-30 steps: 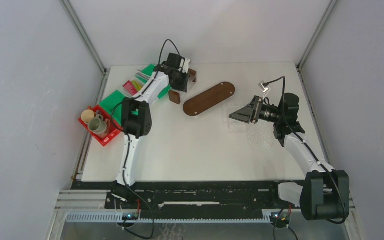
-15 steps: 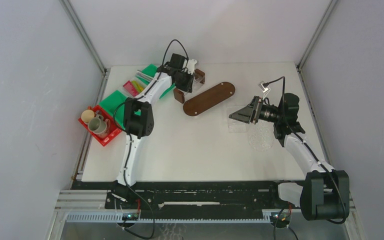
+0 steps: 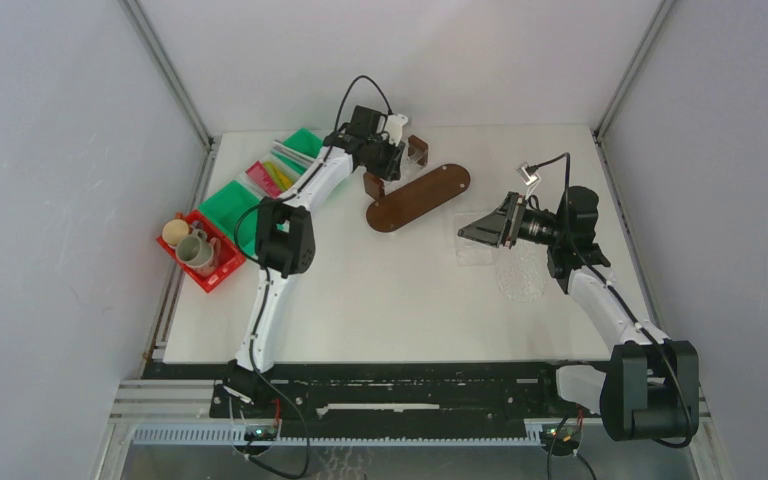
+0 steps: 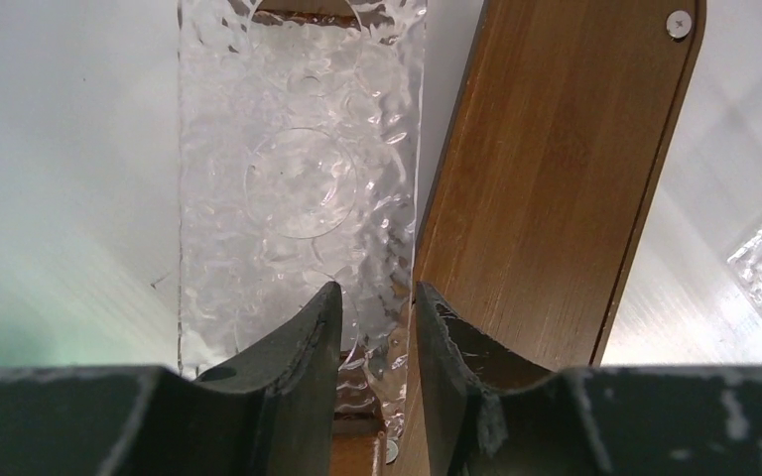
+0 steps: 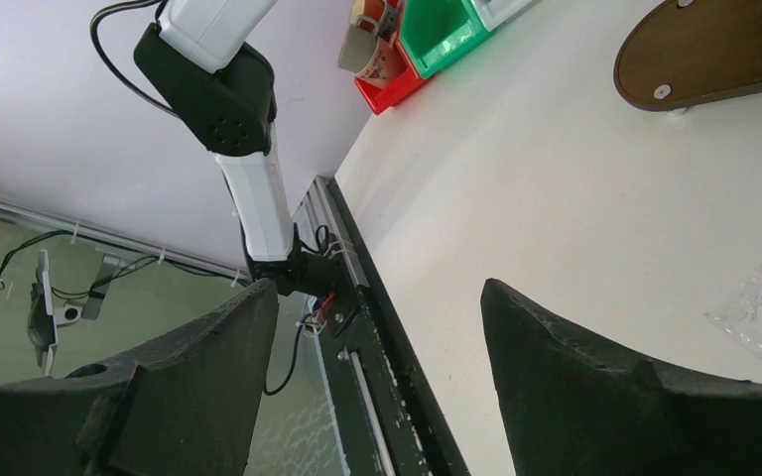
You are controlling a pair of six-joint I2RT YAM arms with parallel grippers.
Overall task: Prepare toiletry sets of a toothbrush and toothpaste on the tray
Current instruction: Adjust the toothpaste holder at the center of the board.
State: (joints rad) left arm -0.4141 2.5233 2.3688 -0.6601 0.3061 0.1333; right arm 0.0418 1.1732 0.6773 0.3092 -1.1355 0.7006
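Left claw (image 4: 375, 296) pinches the clear dimpled rack (image 4: 298, 178) just beside the wooden tray (image 4: 556, 178). Right claw (image 5: 379, 297) gapes wide above the table (image 5: 556, 218).

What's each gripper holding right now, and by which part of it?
The left gripper is shut on the near end of the clear dimpled panel with brown ends. The right gripper is open, holding nothing.

Your cups (image 3: 197, 250) stand upright in the red bin (image 3: 215, 278) at the table's (image 3: 360, 300) left edge; toothbrushes (image 3: 285, 151) and small tubes (image 3: 268, 175) lie in green bins (image 3: 305, 137) just behind (the brown oval tray (image 3: 422, 195) lies slantwise, mid-table).
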